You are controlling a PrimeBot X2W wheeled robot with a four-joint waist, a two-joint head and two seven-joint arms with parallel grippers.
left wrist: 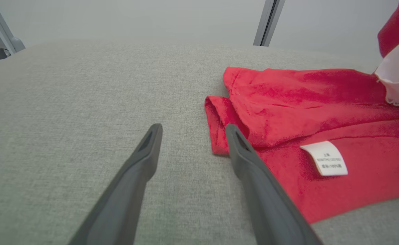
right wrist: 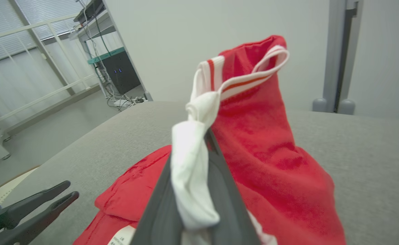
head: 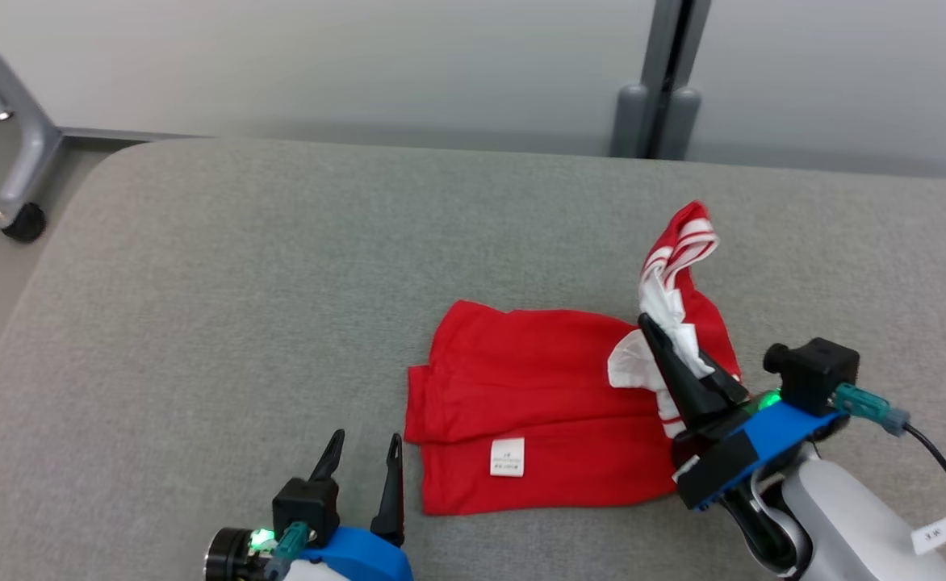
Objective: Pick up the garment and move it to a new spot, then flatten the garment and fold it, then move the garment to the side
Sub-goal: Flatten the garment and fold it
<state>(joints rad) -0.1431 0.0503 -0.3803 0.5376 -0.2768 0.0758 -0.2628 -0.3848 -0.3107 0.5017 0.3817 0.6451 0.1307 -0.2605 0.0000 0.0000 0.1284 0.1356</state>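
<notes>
Red shorts (head: 537, 403) lie mid bench (head: 198, 323), right claw (head: 650, 327) clamped on their white lining (head: 630, 363); left claw (head: 366, 440), jaws apart beside the hem (head: 418, 403), should stay open while the right one lets go.

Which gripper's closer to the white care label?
Left. The left gripper sits open left of the care label; the right gripper is farther, shut on raised white fabric of the garment.
</notes>
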